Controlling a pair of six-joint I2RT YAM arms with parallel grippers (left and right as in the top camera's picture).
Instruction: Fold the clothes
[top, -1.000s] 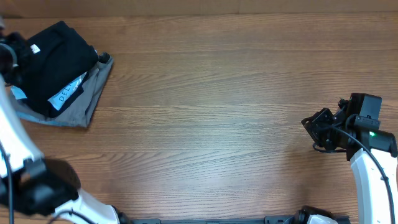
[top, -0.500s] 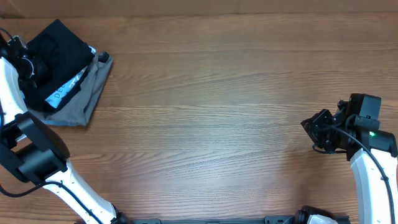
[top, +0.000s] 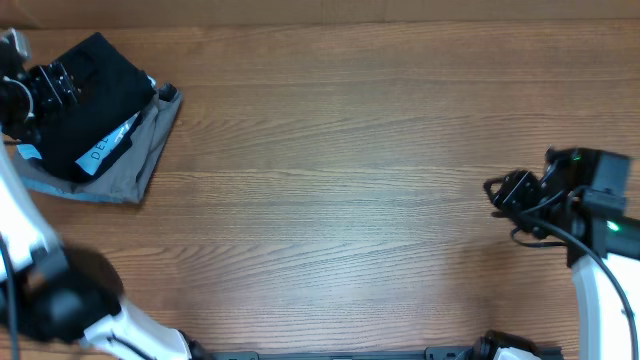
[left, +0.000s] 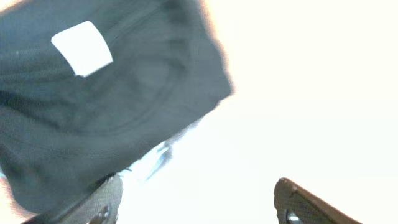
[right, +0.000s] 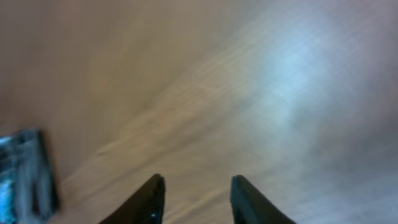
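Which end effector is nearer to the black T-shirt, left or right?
Left. The left end effector is right at the black T-shirt, in the far-left corner of the table. The right end effector is over bare wood near the opposite, right edge.

Overhead view looks straight down on the table (top: 350, 180). Left wrist view sits close above the black T-shirt (left: 112, 99), shared with overhead; right wrist view faces the table.

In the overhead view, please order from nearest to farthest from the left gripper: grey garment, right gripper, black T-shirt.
1. Black T-shirt: right at the left gripper, top left.
2. Grey garment: under the T-shirt, showing at its lower right.
3. Right gripper: far right side.
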